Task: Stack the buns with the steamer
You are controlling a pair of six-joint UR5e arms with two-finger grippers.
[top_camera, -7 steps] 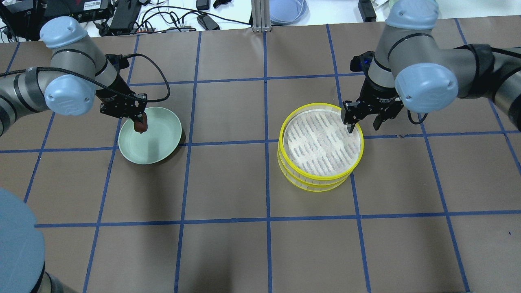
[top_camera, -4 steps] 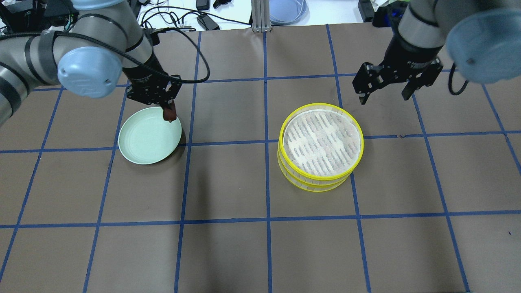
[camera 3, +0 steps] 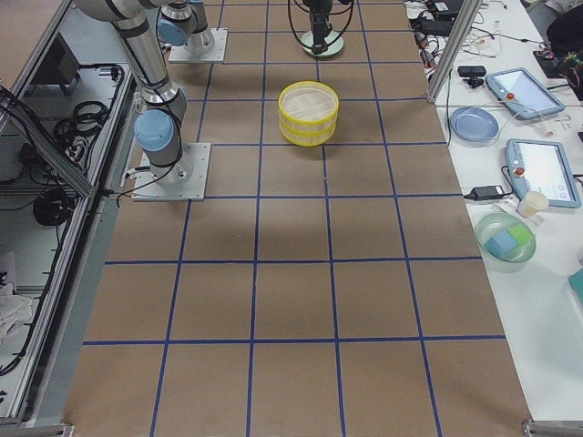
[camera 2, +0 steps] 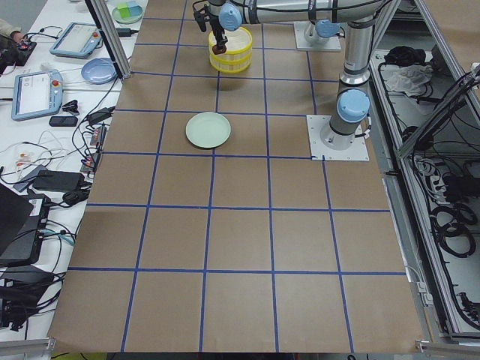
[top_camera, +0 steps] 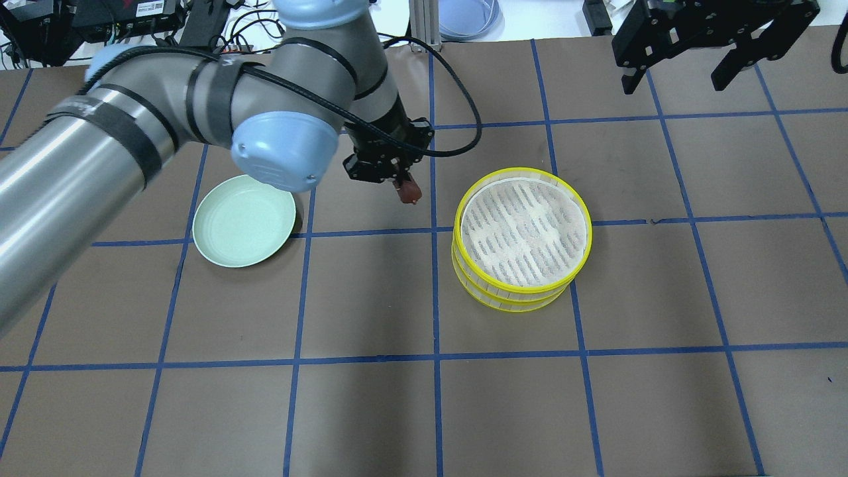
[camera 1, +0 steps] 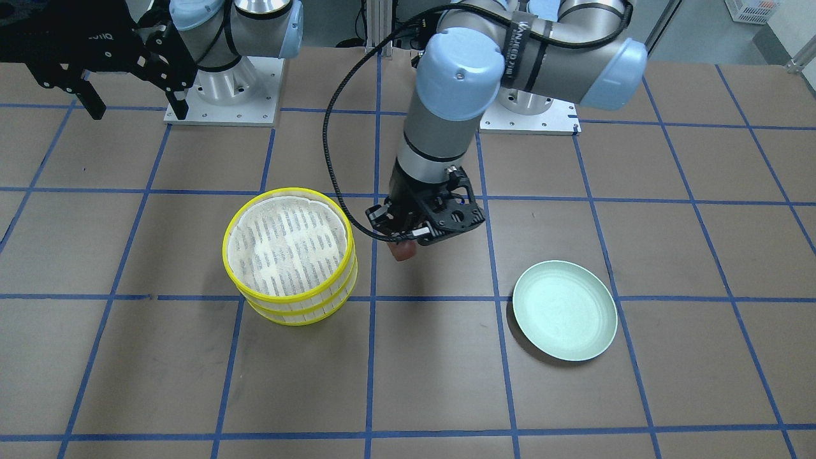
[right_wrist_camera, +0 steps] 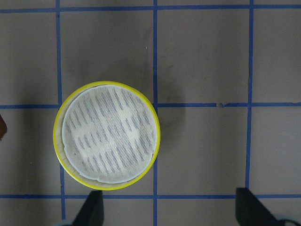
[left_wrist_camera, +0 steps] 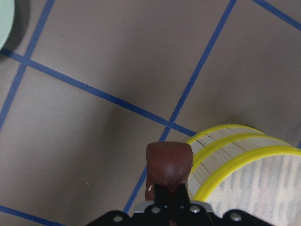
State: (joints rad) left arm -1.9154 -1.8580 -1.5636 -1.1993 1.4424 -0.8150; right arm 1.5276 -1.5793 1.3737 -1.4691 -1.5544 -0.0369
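Brown bun [top_camera: 411, 193] airborne in my clamped left gripper [top_camera: 405, 185], between plate [top_camera: 242, 222] and steamer [top_camera: 521, 299], not yet placed; right gripper [top_camera: 670, 87] hangs wide open.

You look straight down on the brown bench [right_wrist_camera: 202, 56], which blue tape lines [right_wrist_camera: 154, 47] divide into squares. The steamer [right_wrist_camera: 157, 134] sits in the left half of the view, its yellow rim overlapping the tape lines to its left and right. A white liner [right_wrist_camera: 107, 133] with rows of grey dashes covers its top, its edge slightly wavy inside the rim. At the near edge, the right tool [right_wrist_camera: 170, 209] shows only two dark fingers [right_wrist_camera: 91, 212]. They are spread wide, one just beside the steamer and the other well to the right. A sliver of the reddish-brown bun [right_wrist_camera: 2, 127] shows at the left edge, apart from the steamer.
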